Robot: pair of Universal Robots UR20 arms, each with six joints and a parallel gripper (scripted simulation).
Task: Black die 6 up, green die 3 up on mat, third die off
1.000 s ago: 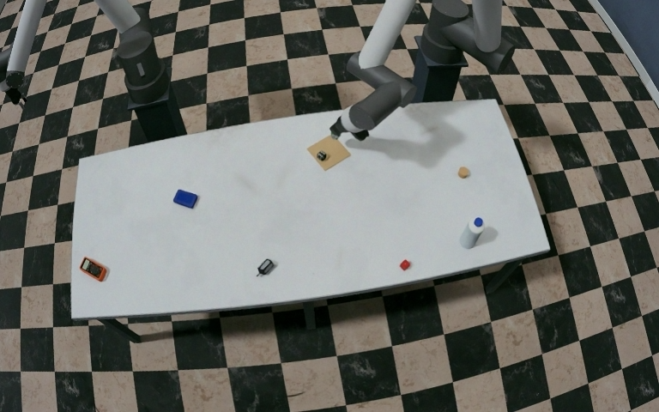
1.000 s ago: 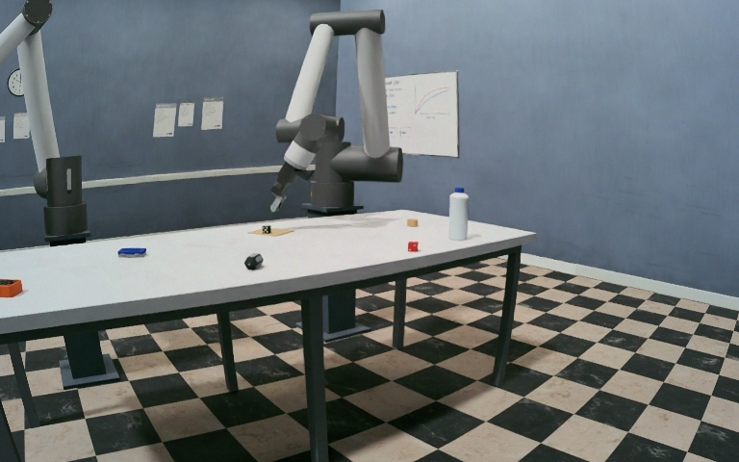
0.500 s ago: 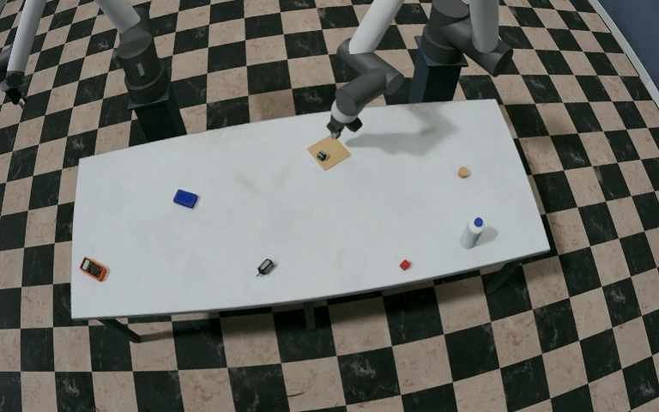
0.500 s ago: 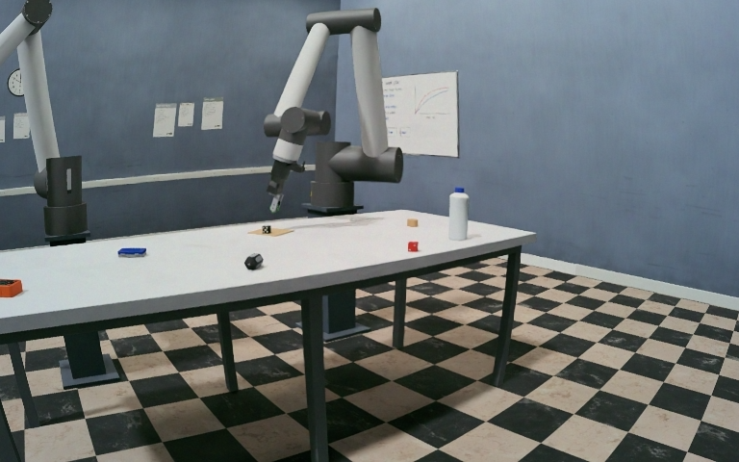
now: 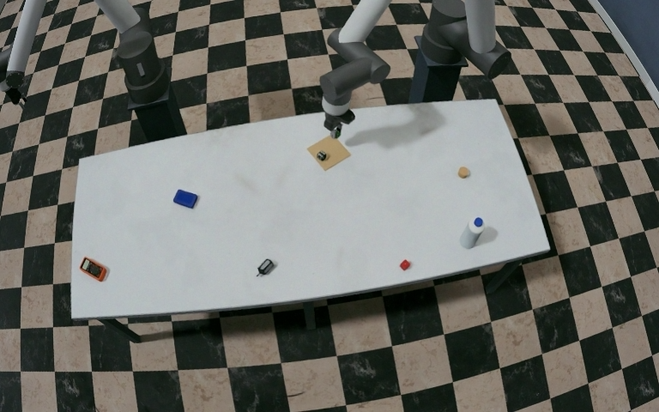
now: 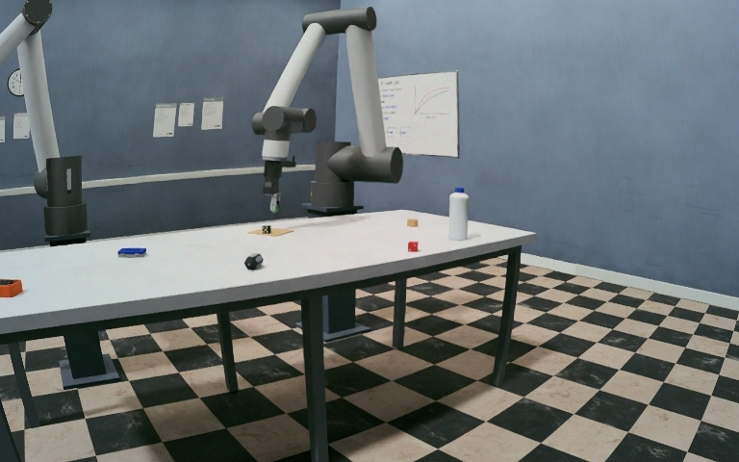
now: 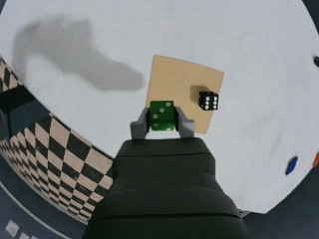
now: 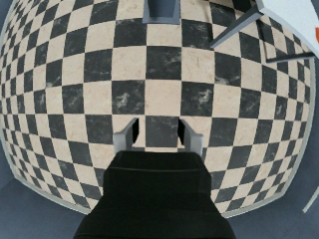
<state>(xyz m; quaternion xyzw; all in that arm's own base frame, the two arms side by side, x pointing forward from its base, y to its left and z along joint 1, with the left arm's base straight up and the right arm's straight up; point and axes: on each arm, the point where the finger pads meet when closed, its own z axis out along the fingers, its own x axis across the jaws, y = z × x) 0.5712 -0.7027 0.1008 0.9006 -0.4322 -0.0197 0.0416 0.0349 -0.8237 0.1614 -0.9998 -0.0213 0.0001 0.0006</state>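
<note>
Green die [image 7: 161,116] sits clamped in the left end effector [image 5: 335,131] [image 6: 274,204] [image 7: 161,115].

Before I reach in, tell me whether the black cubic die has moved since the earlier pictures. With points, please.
No, the black die [image 5: 321,155] [image 6: 266,229] [image 7: 208,101] sits unmoved on the tan mat [image 5: 335,157] [image 6: 282,232] [image 7: 171,75].
</note>
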